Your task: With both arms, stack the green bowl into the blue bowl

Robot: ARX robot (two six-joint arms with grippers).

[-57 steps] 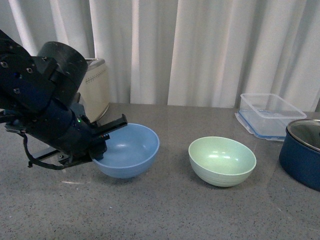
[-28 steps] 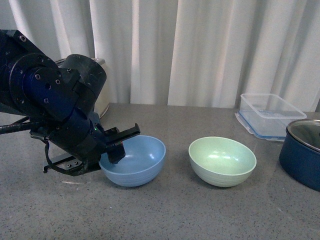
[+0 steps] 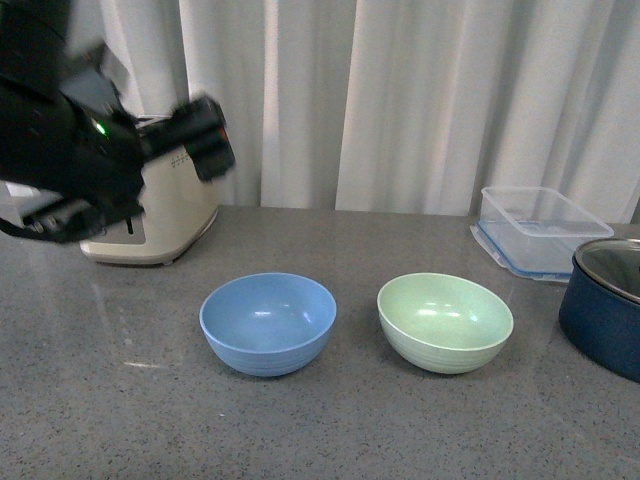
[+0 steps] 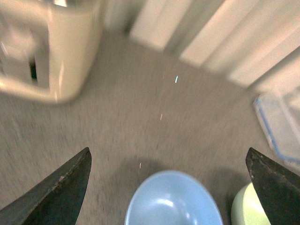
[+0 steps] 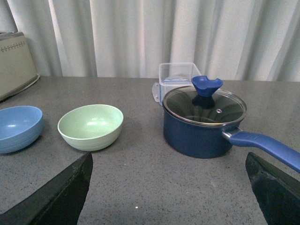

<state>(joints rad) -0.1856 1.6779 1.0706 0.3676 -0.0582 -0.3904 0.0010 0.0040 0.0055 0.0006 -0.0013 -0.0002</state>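
The left pincer (image 4: 168, 157) is spread wide, its two dark tips far apart, and it holds nothing. It hangs above the table (image 3: 330, 420), and the blue bowl (image 4: 173, 199) lies below the gap between the tips. In the front view the left arm (image 3: 70, 150) is a blurred black mass high at the far left, well clear of both bowls.

The right pincer (image 5: 168, 157) is also wide open and empty. It is low over the near right part of the table. The right arm does not show in the front view.

The blue bowl stands upright and empty on the grey table, left of centre. The green bowl (image 3: 445, 320) stands upright and empty just to its right, with a strip of bare table between them; they do not touch.

Far left, behind the blue bowl, is a cream appliance (image 3: 165, 215). At the far right is a clear plastic box (image 3: 540, 230). Nearer than the box is a navy pot (image 5: 204, 126) with a glass lid (image 5: 205, 104) and a blue knob and handle. A white curtain (image 3: 400, 100) hangs behind the table.
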